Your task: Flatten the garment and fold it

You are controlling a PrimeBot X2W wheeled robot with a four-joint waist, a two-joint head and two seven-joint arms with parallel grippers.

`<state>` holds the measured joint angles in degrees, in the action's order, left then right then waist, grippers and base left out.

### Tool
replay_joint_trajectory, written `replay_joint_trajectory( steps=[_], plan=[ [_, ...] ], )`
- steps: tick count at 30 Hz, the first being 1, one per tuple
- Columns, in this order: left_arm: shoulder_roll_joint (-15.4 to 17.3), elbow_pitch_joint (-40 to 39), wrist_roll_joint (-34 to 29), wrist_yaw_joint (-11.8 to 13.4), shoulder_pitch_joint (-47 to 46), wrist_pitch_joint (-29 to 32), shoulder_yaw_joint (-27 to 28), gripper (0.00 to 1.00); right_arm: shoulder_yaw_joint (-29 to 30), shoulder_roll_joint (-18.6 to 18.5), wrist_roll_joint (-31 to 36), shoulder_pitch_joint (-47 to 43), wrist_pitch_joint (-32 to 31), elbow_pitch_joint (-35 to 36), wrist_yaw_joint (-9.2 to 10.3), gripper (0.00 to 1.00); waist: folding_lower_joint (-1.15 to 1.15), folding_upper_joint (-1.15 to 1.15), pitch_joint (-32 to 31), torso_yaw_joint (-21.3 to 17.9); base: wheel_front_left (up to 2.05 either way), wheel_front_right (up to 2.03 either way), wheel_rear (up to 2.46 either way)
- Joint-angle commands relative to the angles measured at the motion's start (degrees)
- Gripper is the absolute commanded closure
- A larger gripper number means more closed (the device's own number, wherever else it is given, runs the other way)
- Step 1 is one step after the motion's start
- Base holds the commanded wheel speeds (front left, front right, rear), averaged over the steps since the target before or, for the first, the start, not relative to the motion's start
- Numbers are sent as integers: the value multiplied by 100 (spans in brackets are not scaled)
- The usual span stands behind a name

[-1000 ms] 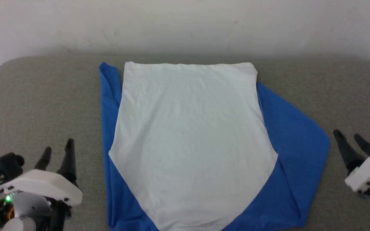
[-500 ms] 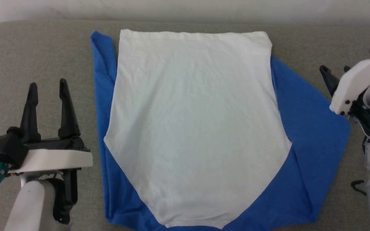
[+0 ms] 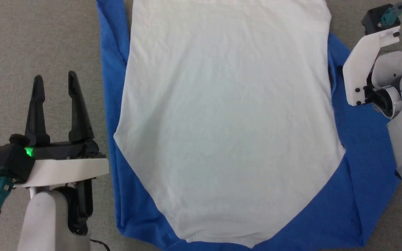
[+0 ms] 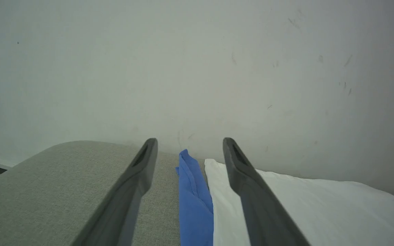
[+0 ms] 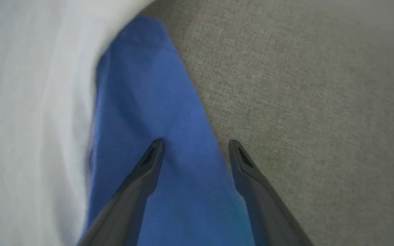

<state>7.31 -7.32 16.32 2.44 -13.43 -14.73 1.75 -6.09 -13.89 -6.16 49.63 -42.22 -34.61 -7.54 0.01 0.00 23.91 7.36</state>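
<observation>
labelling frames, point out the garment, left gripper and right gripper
garment (image 3: 222, 122), head view, middle of the white body
left gripper (image 3: 54, 77), head view, between its fingertips
right gripper (image 5: 196, 143), right wrist view, between its fingertips

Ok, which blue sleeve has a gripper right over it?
The sleeve on the robot's right: the right gripper hangs open above its outer edge, while the left gripper sits beside the other sleeve, over the grey surface.

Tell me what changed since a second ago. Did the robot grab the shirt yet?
Not yet. The right gripper moved forward and inward, from beside the shirt to above its blue right sleeve, jaws open. The left gripper slid forward a little along the shirt's left edge, also open. The head camera dipped closer too. The shirt itself lies as it did, flat and untouched.
</observation>
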Motion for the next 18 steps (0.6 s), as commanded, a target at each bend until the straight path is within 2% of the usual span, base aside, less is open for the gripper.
replay_joint_trajectory(
  steps=[1, 4, 5, 6, 7, 11, 18],
  plan=[
    [-96, 48, -46, -88, -126, -26, 104, 0, -126, -47, -92, 78, -54, -158, 5, 0, -1, 0, 143, 129, 0, 0, 0],
    [-202, 85, -66, -197, -129, -26, 251, 0, -312, -72, -243, 67, -255, -402, 5, 0, -1, 0, 150, 118, 0, 0, 0],
    [-226, 97, -87, -234, -126, -26, 293, 0, -344, -85, -315, 66, -313, -464, 5, 53, -1, 0, 137, 104, 0, 0, 0],
    [-247, 110, -111, -269, -119, -26, 331, 0, -377, -108, -382, 68, -331, -505, 5, 85, -1, 0, 114, 90, 0, 0, 0],
    [-266, 129, -131, -301, -106, -27, 367, 0, -392, -125, -459, 64, -319, -522, 5, 100, -1, 0, 81, 73, 0, 0, 0],
    [-318, 186, -155, -390, -75, -27, 480, 0, -253, -217, -683, 33, -101, -472, 5, 100, -1, 0, -63, 18, 0, 0, 0],
    [-395, 222, -218, -536, 72, -27, 678, 0, 646, -597, -1160, -383, 620, -145, 5, 100, -1, 0, -569, -202, 0, 0, 0]
  ],
)
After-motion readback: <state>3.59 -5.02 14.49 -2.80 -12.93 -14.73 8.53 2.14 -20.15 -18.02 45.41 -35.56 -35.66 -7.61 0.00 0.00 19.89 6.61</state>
